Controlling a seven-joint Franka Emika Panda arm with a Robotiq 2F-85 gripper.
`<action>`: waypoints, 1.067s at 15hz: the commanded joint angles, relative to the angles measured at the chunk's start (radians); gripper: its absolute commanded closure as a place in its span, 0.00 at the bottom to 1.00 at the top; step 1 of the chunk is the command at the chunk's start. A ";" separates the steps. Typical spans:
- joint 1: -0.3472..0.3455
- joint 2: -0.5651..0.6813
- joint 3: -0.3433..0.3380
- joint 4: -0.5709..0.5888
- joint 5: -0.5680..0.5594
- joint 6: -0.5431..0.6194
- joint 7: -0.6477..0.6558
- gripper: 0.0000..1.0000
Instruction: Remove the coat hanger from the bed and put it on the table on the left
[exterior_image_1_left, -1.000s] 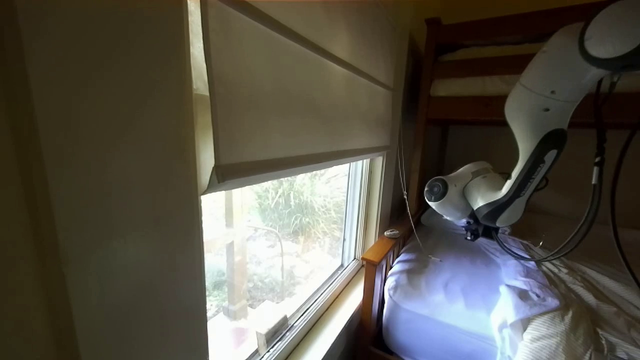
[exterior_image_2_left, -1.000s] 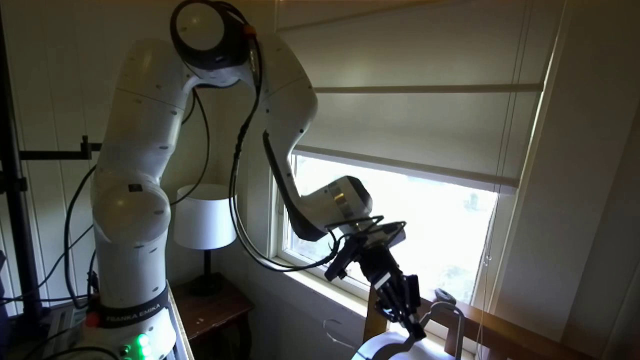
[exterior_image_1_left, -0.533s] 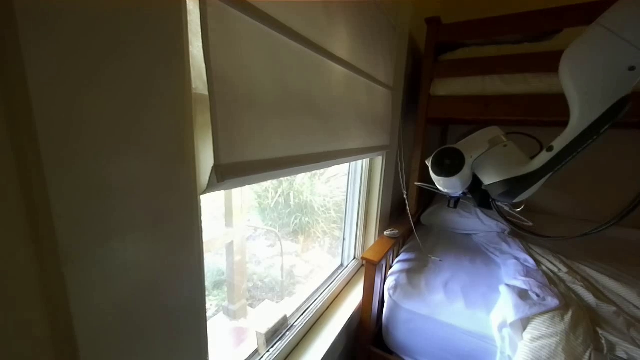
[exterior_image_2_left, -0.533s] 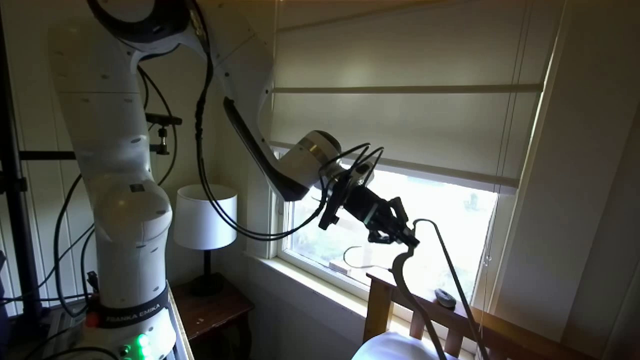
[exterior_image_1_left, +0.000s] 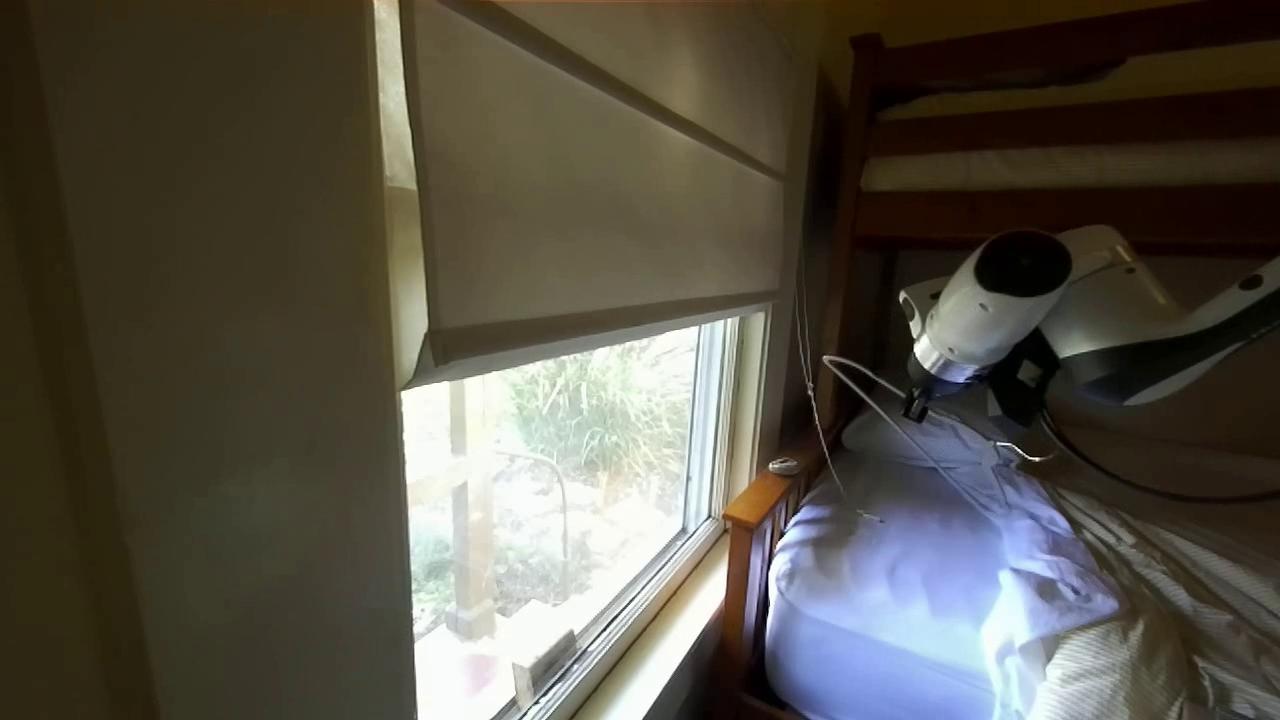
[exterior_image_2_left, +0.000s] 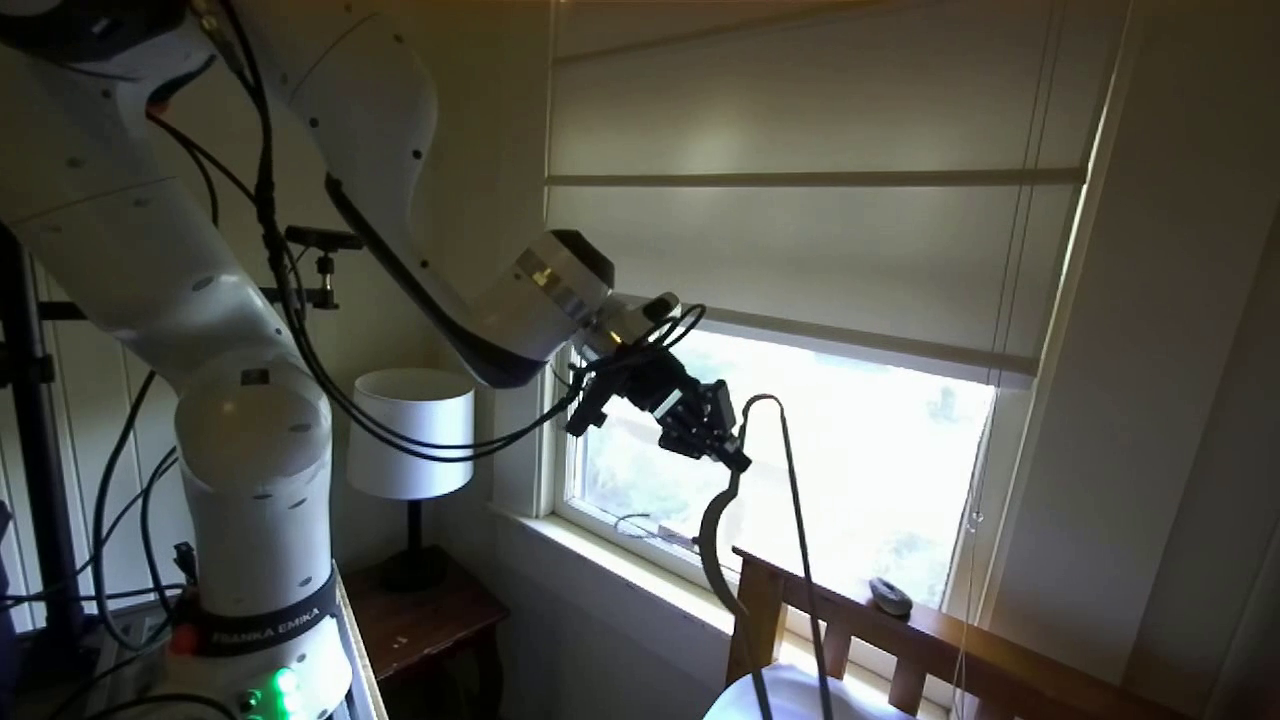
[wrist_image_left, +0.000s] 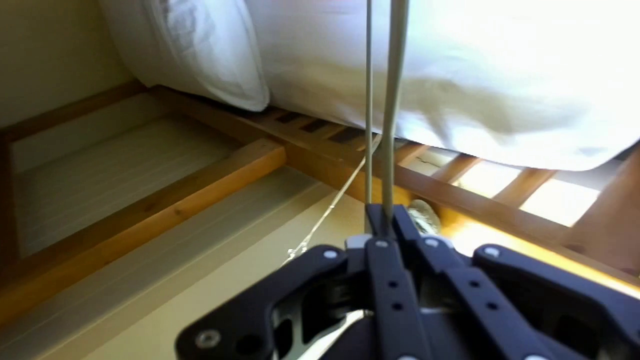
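Observation:
The coat hanger is a thin pale wire loop (wrist_image_left: 395, 90) in the wrist view. It looks dark against the window in an exterior view (exterior_image_2_left: 797, 490) and hangs above the bedding in an exterior view (exterior_image_1_left: 885, 412). My gripper (wrist_image_left: 387, 215) is shut on one side of the wire, near the bend; it also shows in both exterior views (exterior_image_2_left: 738, 462) (exterior_image_1_left: 915, 408). The hanger's lower end is cut off in an exterior view. The bed has white bedding (exterior_image_1_left: 890, 590) and an orange-brown post (exterior_image_1_left: 750, 510). A small dark-wood table (exterior_image_2_left: 440, 635) stands left of the window.
A white-shaded lamp (exterior_image_2_left: 412, 435) stands on the small table. A grey oval object (exterior_image_2_left: 889, 597) lies on the bed's end rail (exterior_image_2_left: 1010, 650). A blind cord (exterior_image_1_left: 806, 350) hangs by the window (exterior_image_1_left: 600, 480). The upper bunk (exterior_image_1_left: 1050, 215) is above the bed.
My gripper has risen with the hanger in it, lifting it up off the bedding. The arm has then drawn back toward its base, leftward in the view with the lamp.

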 joint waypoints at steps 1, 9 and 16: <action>-0.003 -0.037 -0.073 -0.026 0.069 0.191 -0.033 0.99; 0.021 -0.236 -0.216 -0.015 0.494 0.295 -0.210 0.99; 0.134 -0.373 -0.277 -0.003 1.022 0.293 -0.456 0.99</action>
